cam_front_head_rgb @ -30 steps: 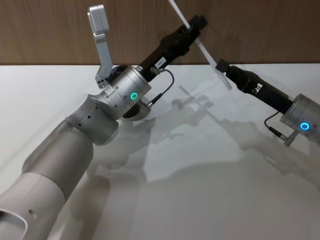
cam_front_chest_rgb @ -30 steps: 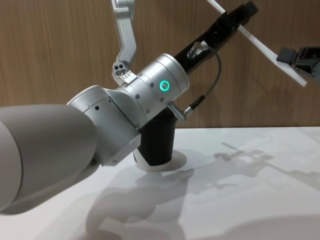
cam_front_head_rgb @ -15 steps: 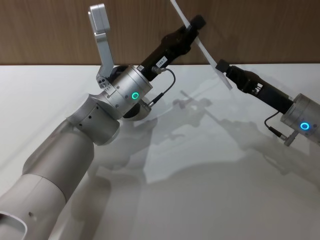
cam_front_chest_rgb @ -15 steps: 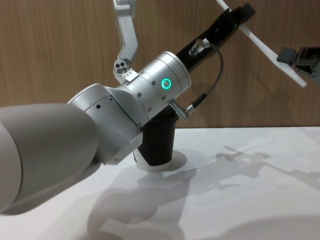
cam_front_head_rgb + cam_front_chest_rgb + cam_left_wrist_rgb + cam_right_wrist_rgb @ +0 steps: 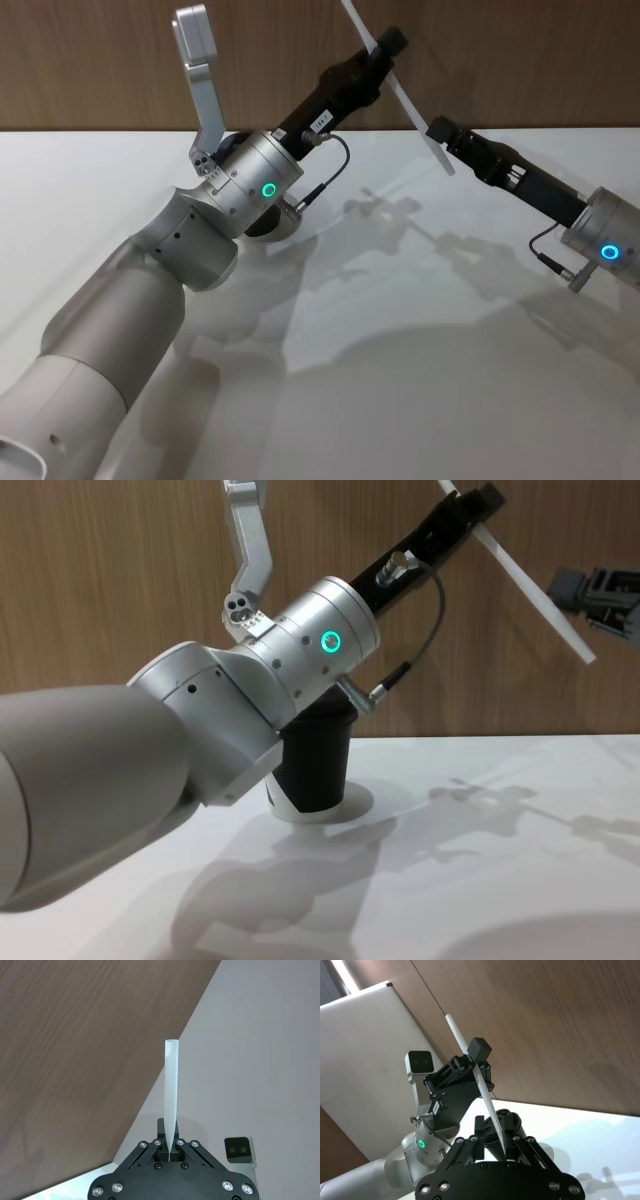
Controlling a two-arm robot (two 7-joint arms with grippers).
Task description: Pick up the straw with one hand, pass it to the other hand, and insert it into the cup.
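- Left arm (image 5: 150, 300), big and silver, fills the near-left and reaches up and forward across the white bench (image 5: 420, 360).
- Its wrist, with a green ring (image 5: 268, 190) and a thin black cable (image 5: 335, 170), stands in front of the cup (image 5: 318, 770) and hides most of it in the head view.
- Cup is upright on the bench, low behind that wrist. In the chest view only the black body and the base show.
- Left gripper (image 5: 378, 48) is raised high above the bench, fingers pinched tight on the straw (image 5: 407, 100).
- Straw is in the air, tilted. Its top end runs up past the left gripper and its lower end slants down to the right.
- Right gripper (image 5: 440, 130) comes in from the right at the straw's lower end, fingers parted. In the right wrist view the straw lies between them with a gap at the finger that shows.
- A silver camera bracket (image 5: 195, 50) sticks up from the left wrist.
- Brown wooden wall (image 5: 100, 60) stands behind everything.
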